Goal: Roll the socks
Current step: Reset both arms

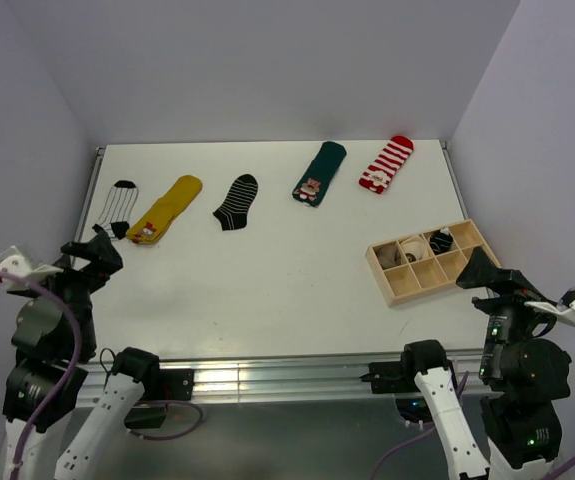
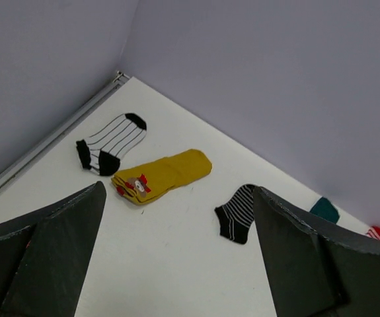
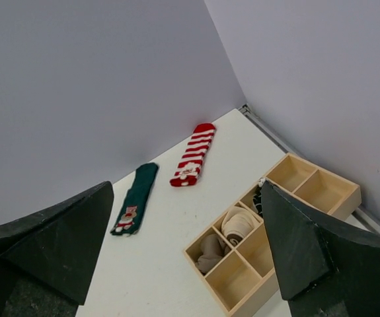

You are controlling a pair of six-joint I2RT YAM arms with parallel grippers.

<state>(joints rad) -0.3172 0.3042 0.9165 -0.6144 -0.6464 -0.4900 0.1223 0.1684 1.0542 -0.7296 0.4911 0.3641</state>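
Near left edge of the counter (image 1: 287, 290): left jaws spread wide, nothing between them, hanging above the surface. Closest ahead of them is a white sock with thin black lines (image 2: 114, 140), lying flat. Just beside it, a little further out, is a yellow sock (image 2: 166, 173). Further ahead and off to their right is a black sock with white stripes (image 2: 237, 212). All three are unrolled and none is touched.

Near right edge: right jaws also spread wide and empty, just off the near right corner of a wooden tray (image 3: 322, 190). The tray lies ahead of them. Three compartments are filled: a brown roll (image 3: 211, 252), a cream roll (image 3: 239, 224) and a dark roll (image 3: 257, 201), the last half hidden in the wrist view. Well beyond the tray, ahead and to the left of these jaws, a green sock (image 3: 133, 198) and a red-and-white striped sock (image 3: 193, 155) lie flat, apart from each other.
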